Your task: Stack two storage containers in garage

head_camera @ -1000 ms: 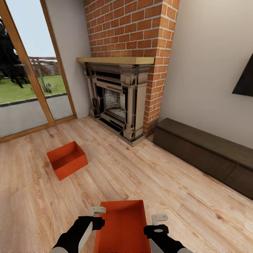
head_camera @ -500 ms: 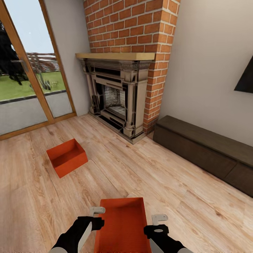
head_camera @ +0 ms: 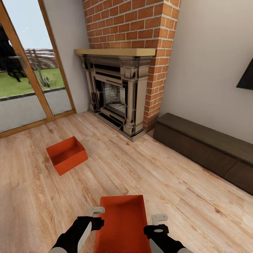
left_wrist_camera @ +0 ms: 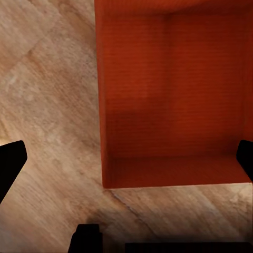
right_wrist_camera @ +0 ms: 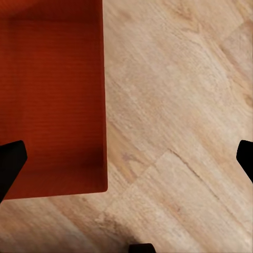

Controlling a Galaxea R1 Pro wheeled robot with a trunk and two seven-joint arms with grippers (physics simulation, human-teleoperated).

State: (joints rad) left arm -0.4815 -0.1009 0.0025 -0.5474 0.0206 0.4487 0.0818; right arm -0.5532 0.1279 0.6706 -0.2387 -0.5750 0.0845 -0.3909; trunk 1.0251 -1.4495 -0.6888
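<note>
I have the near bin (head_camera: 123, 225) lying on the wood floor (head_camera: 168, 182) straight out from the brick fireplace (head_camera: 123, 95), its long sides running away from me, and it sits between my two arms. My left tool (head_camera: 95, 214) stands just beside the bin's left wall and my right tool (head_camera: 159, 221) just beside its right wall. In the left wrist view the bin (left_wrist_camera: 174, 95) lies between two dark fingertips (left_wrist_camera: 10, 163) set wide apart, so that tool is spread; in the right wrist view the fingertips (right_wrist_camera: 9, 161) are likewise wide apart over the bin's edge (right_wrist_camera: 52, 100) and bare planks, so it is spread too. The second bin (head_camera: 66, 154) rests on the floor well apart from the first, between the fireplace and the glass door (head_camera: 24, 70). A long dark low cabinet (head_camera: 207, 151) runs along the wall on the fireplace's other side.
</note>
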